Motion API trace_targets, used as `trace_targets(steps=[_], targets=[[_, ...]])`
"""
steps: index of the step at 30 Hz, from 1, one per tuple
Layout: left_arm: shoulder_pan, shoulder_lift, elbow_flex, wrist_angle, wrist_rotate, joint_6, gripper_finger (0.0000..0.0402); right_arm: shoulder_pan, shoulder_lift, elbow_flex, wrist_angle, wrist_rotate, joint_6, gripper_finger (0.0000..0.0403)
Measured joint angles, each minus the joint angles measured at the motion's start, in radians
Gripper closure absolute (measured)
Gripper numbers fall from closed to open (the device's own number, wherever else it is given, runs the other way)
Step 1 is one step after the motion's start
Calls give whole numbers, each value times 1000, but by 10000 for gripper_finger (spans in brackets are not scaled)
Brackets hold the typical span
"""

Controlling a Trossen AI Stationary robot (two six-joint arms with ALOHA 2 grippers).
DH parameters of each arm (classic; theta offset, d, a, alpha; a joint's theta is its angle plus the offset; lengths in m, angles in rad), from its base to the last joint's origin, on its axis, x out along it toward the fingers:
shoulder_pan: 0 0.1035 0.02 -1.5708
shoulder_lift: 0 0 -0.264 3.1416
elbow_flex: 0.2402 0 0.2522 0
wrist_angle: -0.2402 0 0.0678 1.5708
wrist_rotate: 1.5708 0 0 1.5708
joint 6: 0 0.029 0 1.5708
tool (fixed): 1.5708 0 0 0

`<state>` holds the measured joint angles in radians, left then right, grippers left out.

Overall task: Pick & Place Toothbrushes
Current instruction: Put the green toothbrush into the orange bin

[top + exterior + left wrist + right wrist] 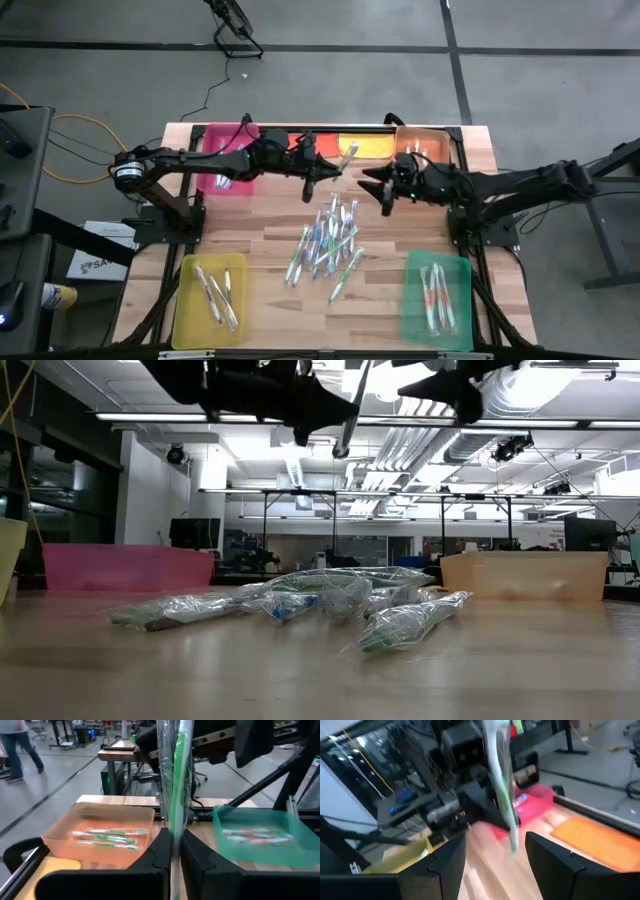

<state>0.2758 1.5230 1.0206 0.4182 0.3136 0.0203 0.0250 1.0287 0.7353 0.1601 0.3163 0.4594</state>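
With your left gripper point(172, 850) clamped on the wrapped green toothbrush point(176, 775) above mid-table, bring the spread-fingered right gripper point(495, 852) squarely around it and close firmly before the left lets go.

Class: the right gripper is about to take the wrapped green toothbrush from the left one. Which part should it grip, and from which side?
Probably the free upper half of the toothbrush, from the side facing the right gripper. The left gripper holds its lower end, leaving it upright and exposed above.
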Motion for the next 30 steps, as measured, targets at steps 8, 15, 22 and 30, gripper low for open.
trace_targets(steps=[8, 15, 22, 30], targets=[[1, 0, 0, -1, 43, 32, 391, -128, 131, 0, 245, -117, -70, 204], [21, 0, 0, -18, 44, 47, 391, -165, 191, 0, 387, -247, -68, 204], [63, 0, 0, -26, 105, 62, 391, -203, 204, 0, 406, -244, -66, 238], [96, 32, 0, 5, 170, 52, 391, -250, 204, 0, 473, -296, -70, 370]])
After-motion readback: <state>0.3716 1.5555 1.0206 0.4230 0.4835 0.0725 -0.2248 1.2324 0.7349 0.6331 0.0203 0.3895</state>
